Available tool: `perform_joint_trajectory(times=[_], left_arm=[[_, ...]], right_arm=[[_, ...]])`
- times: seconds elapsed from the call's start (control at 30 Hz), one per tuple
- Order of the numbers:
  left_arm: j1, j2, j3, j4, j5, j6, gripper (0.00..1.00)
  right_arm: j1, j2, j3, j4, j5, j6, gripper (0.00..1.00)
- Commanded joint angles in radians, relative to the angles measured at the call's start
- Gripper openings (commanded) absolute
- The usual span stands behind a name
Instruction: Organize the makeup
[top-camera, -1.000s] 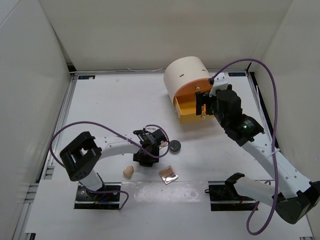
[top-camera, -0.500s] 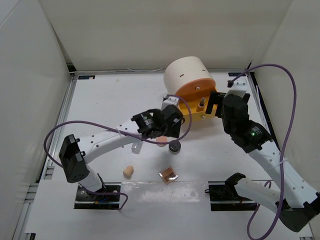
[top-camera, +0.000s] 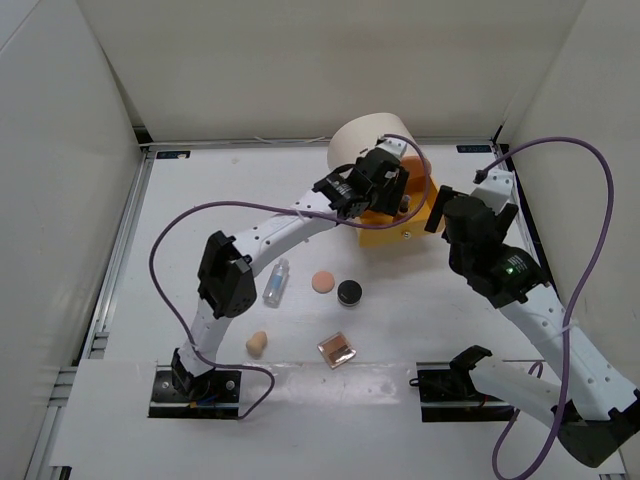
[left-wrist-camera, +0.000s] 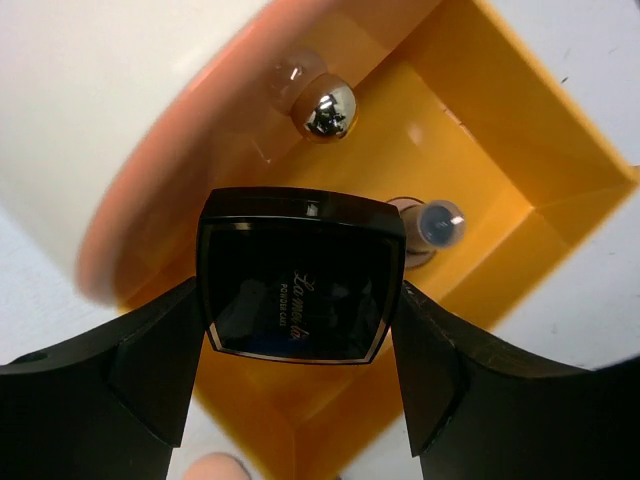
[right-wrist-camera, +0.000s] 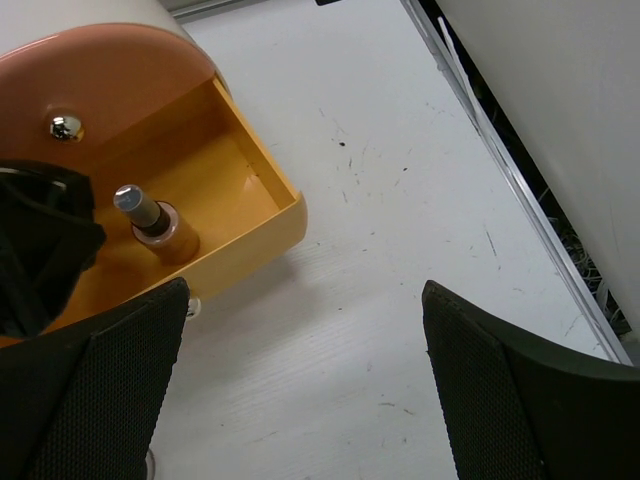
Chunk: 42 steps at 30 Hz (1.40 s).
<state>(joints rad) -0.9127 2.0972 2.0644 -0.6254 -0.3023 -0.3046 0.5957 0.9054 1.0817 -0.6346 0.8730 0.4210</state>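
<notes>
Left jaws are clamped on the square black compact (left-wrist-camera: 300, 285), hanging directly over the open orange drawer (left-wrist-camera: 520, 150). In the left wrist view the foundation bottle (left-wrist-camera: 425, 228) inside sits just off the compact's 2 o'clock corner, so I judge the release has to clear that bottle. Right jaws are spread and empty, off the drawer's 3 o'clock side in the top view; left arm owns this placement.

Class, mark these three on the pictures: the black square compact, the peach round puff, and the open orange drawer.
black square compact (left-wrist-camera: 300, 290): left wrist view, middle of its glossy lid.
peach round puff (top-camera: 323, 281): top external view, centre of its top face.
orange drawer (right-wrist-camera: 255, 250): right wrist view, its front wall.
</notes>
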Motion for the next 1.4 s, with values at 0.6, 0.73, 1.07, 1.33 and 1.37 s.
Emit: perform_joint_trajectory(times=[0.6,0.73,1.07,1.33,1.37], left_arm=[[-0.015,0.112,0.172,0.055,0.160,0.059,0.98],[-0.014,0.124,0.201,0.049,0.187,0.067,0.98],[-0.014,-0.057,0.139,0.030,0.071,0.087,0.98],[0.009,-0.373,-0.214,0.067,-0.055,0.050,0.98],[0.011,-0.443,-0.257,0.061,-0.081,0.041,0.98]], right_arm=[[-0.001,0.029,-0.003,0.027,0.084,-0.004,0.99],[0.001,0.039,0.001,0.033,0.084,-0.010,0.99],[-0.001,0.006,0.015,0.082,-0.045,-0.105,0.99],[0.001,-0.046,0.027,0.033,-0.277,-0.185,0.99],[0.000,-0.046,0.027,0.027,-0.308,-0.197,0.99]])
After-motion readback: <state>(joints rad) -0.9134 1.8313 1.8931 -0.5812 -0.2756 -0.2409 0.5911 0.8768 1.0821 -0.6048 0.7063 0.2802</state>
